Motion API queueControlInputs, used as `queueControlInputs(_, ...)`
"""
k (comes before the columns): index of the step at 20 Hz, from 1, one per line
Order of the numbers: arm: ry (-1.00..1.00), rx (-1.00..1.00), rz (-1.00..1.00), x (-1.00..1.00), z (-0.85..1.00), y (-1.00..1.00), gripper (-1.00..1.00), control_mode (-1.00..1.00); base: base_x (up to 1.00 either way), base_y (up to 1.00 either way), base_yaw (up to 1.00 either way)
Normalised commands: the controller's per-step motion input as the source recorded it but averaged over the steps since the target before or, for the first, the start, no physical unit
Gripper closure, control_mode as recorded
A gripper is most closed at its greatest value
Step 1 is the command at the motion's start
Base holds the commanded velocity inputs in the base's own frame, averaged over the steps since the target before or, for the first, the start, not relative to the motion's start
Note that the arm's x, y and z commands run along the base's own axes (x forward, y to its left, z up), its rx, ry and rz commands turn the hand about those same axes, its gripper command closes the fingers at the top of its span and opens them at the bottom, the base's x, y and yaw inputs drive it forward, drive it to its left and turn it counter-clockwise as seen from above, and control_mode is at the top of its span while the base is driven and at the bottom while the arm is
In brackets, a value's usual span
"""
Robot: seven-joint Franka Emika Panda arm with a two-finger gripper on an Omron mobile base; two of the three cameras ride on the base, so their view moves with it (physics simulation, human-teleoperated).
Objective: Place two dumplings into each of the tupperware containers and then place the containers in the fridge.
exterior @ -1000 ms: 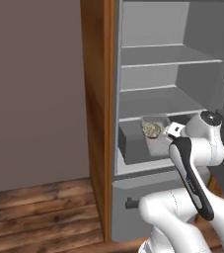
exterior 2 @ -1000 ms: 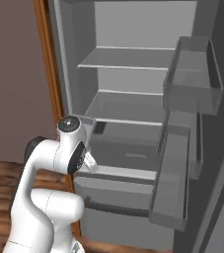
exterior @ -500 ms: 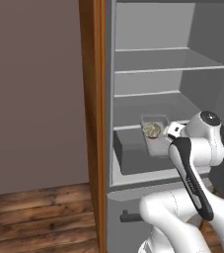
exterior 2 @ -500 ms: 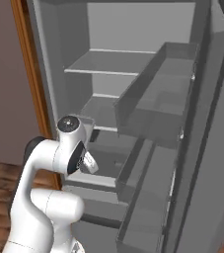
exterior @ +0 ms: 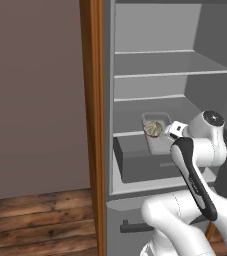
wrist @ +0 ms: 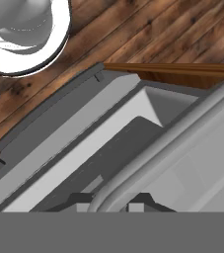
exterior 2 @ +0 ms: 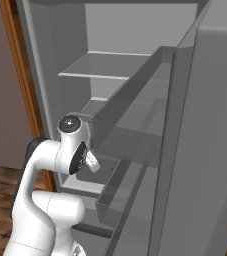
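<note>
We see the fridge (exterior: 155,90) standing open, pale grey inside, with thin shelves and a grey drawer (exterior: 140,162) low in the compartment; a wood-panelled side (exterior: 92,125) runs down its left edge. In the left base view 1 tupperware container (exterior: 157,131) sits at about the level of the lower shelf, above the drawer, tilted slightly toward us, with tan dumplings (exterior: 153,129) in its near left corner; we cannot count them. The gripper (exterior: 174,131) is at the container's right rim, and its jaws stand narrow, closed on that rim as far as we can tell. In the hand view the container's (wrist: 182,163) rounded smoky rim curves up from between the 2 dark fingertips (wrist: 138,201), with the drawer (wrist: 84,148) below it and the wooden floor (wrist: 148,34) beyond. In the right base view the fridge door (exterior 2: 205,150) swings close across the frame, its bins (exterior 2: 130,135) partly hiding the shelves, and the arm's wrist reaches in beside the lower bin. Wooden floor (exterior: 35,225) lies left of the fridge.
</note>
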Motion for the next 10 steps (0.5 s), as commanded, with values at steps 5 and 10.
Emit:
queueControlInputs(5, 0.00, -0.08, -0.07, 0.53, 0.04, -0.26, 1.00, -1.00, 0.00, 0.00, 0.00)
queueControlInputs(10, 0.01, -0.03, -0.19, 0.64, 0.11, -0.41, 1.00, -1.00, 0.00, 0.00, 0.00)
